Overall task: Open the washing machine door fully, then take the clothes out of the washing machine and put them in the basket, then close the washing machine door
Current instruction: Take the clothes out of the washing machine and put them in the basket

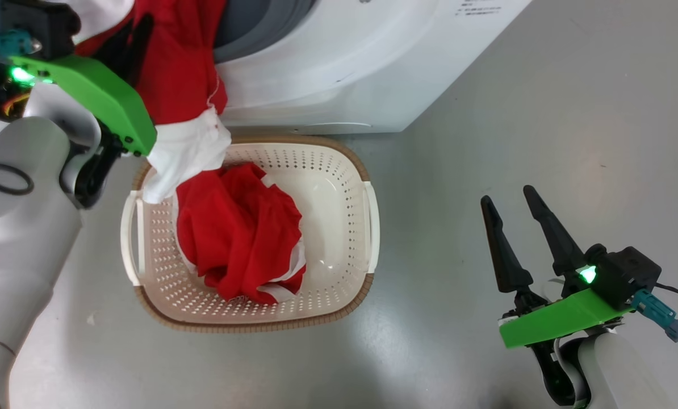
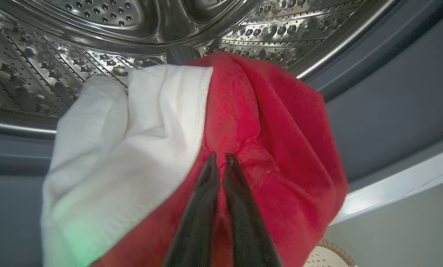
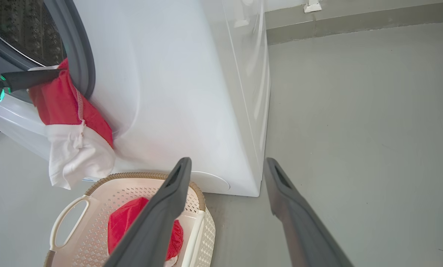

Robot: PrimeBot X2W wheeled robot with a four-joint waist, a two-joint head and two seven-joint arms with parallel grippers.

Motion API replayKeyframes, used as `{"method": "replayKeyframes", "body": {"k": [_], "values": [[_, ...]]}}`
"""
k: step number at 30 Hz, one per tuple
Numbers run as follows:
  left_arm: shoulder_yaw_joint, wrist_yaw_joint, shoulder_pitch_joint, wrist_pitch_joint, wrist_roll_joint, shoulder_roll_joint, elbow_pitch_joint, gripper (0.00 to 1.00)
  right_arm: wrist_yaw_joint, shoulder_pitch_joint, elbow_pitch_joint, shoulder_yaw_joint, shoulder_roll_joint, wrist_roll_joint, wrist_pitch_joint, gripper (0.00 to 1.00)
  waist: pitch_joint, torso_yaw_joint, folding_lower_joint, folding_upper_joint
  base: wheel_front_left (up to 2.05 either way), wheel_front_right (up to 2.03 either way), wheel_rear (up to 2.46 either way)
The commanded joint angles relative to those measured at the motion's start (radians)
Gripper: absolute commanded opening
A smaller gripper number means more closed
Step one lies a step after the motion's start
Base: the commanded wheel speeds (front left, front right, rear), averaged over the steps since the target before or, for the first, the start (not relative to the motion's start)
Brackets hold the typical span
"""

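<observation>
One garment (image 1: 237, 227) lay in basket (image 1: 259, 327) below left gripper (image 2: 220, 157), which pinched a second garment (image 2: 273, 122) at drum (image 2: 95, 22) mouth; right gripper (image 1: 507, 195) stood open; left gripper's closing done

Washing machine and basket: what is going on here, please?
The robot is unloading laundry. Its left gripper is shut on a red and white garment at the mouth of the washing machine, and it hangs above the basket below. Another red garment already lies in the basket. The right gripper is open, holding nothing, beside the basket.
</observation>
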Motion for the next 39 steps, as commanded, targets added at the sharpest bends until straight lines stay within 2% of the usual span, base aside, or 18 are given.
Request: {"method": "replayKeyframes", "body": {"k": [1,4,9,14,19,26,32,39], "values": [[0.02,-0.005,-0.024,-0.036,-0.031,0.039,-0.007,0.0,0.006,0.007,-0.022,0.016,0.0,-0.003,-0.006,1.0,-0.006,0.009,0.0,0.0,0.0,0.0,0.0],[0.042,-0.005,0.006,-0.088,-0.083,0.038,-0.018,0.0,0.006,0.012,-0.02,0.007,0.0,-0.006,-0.006,1.0,-0.021,0.024,0.0,0.0,0.0,0.0,0.0],[0.083,-0.005,0.045,-0.105,-0.096,0.047,-0.06,0.0,0.006,0.019,-0.02,-0.003,0.0,-0.011,-0.006,1.0,-0.037,0.04,0.0,0.0,0.0,0.0,0.0],[0.25,-0.005,0.135,-0.106,-0.022,0.057,-0.187,0.0,0.006,0.025,-0.018,-0.01,0.0,-0.018,-0.006,1.0,-0.051,0.058,0.0,0.0,0.0,0.0,0.0],[0.418,-0.005,0.277,-0.106,0.077,0.041,-0.337,0.0,0.006,0.032,-0.015,-0.01,0.0,-0.019,-0.006,1.0,-0.068,0.066,0.0,0.0,0.0,0.0,0.0],[0.587,-0.005,0.502,-0.106,0.169,0.013,-0.557,0.0,0.006,0.038,-0.012,-0.008,0.0,-0.017,-0.006,1.0,-0.078,0.069,0.0,0.0,0.0,0.0,0.0],[0.675,-0.005,0.681,-0.106,0.206,-0.007,-0.706,0.0,0.006,0.044,-0.009,-0.006,0.0,-0.013,-0.006,1.0,-0.086,0.068,0.0,0.0,0.0,0.0,0.0],[0.716,-0.005,0.858,-0.106,0.223,-0.021,-0.795,0.0,0.006,0.048,-0.008,-0.003,0.0,-0.009,-0.006,1.0,-0.093,0.061,0.0,0.0,0.0,0.0,0.0]]}}
